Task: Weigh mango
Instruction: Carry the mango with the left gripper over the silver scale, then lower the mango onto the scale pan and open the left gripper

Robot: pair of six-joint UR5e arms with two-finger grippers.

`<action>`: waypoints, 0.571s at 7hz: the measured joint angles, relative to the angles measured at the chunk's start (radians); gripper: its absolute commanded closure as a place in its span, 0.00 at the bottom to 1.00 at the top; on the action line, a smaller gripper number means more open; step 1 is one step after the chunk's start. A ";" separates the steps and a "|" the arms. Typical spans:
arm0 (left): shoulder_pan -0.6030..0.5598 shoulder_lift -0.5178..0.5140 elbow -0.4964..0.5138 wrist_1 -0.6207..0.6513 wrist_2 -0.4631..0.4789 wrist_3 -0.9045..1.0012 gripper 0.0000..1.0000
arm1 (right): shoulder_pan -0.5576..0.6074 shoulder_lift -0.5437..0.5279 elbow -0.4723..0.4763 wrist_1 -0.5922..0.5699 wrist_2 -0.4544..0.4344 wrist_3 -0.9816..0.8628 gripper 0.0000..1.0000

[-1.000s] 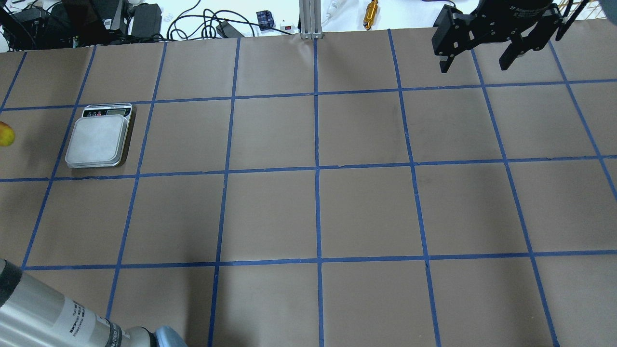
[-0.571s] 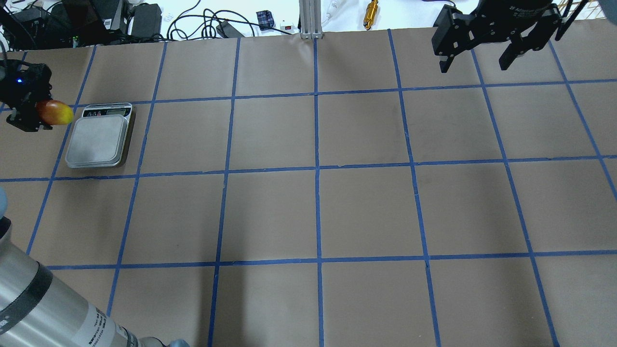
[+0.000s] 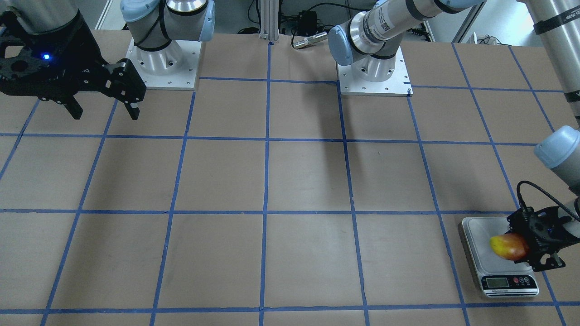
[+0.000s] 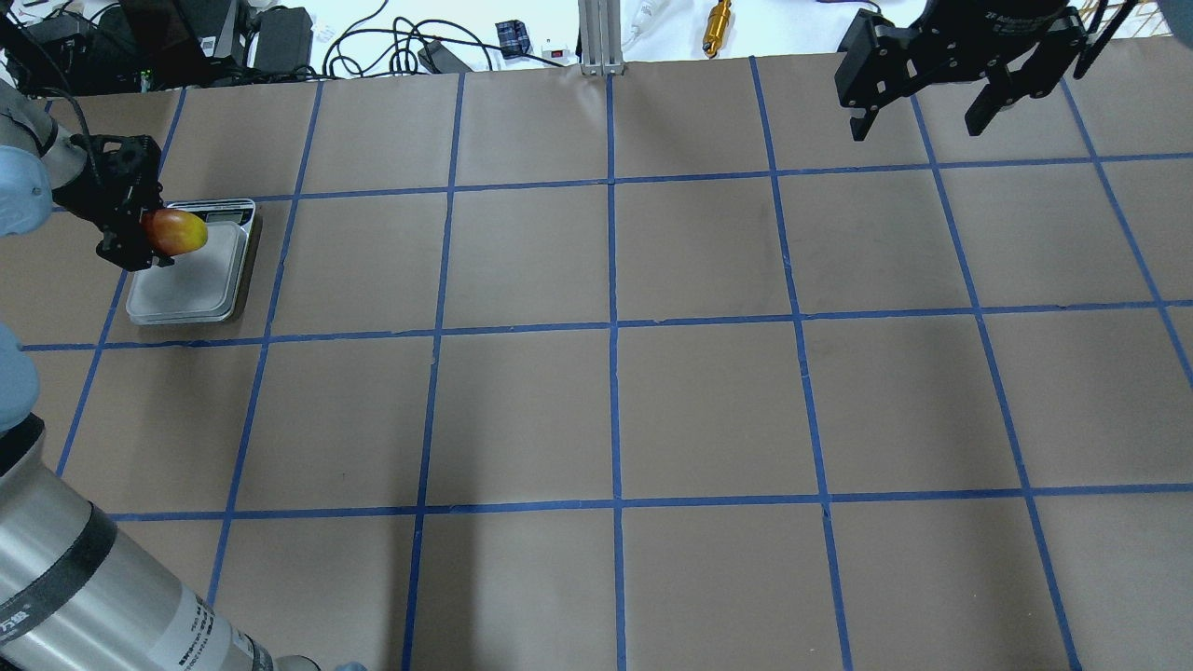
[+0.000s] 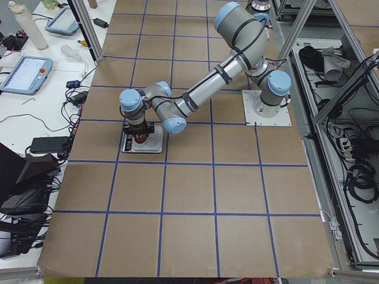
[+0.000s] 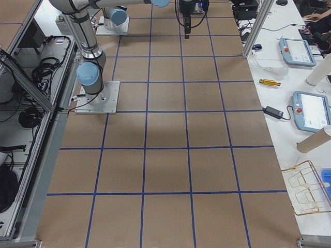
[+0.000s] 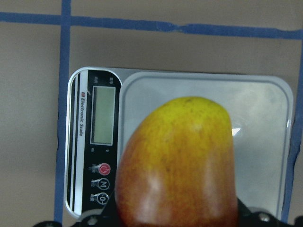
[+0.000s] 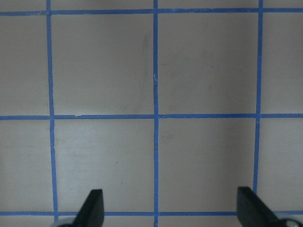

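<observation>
While L arm (image 5: 207, 89) stretches low over scale (image 7: 265, 142), L fingers (image 3: 546, 262) clamp mango (image 7: 177, 165); R fingers (image 8: 92, 208) hang spread wide, empty.

brown table (image 4: 690, 410) with blue tape grid (image 4: 612, 326), gold cylinder (image 4: 718, 26), tangled cables (image 4: 373, 42)

Left gripper (image 4: 155, 233) tight on mango (image 4: 180, 232); right gripper (image 4: 915, 130) spread.

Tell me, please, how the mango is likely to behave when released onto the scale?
Its rounded, oblong shape suggests the mango may roll on the scale's flat platform. Its glossy skin probably makes it slippery.
</observation>
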 measured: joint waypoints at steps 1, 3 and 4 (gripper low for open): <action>0.000 -0.006 -0.007 0.011 0.001 -0.002 1.00 | 0.000 0.000 0.000 0.000 0.000 0.000 0.00; 0.000 -0.019 -0.010 0.024 0.002 -0.004 0.12 | 0.000 0.000 0.000 0.000 0.001 0.000 0.00; 0.000 -0.024 -0.011 0.033 0.000 -0.006 0.00 | 0.000 0.000 0.000 0.000 0.000 0.000 0.00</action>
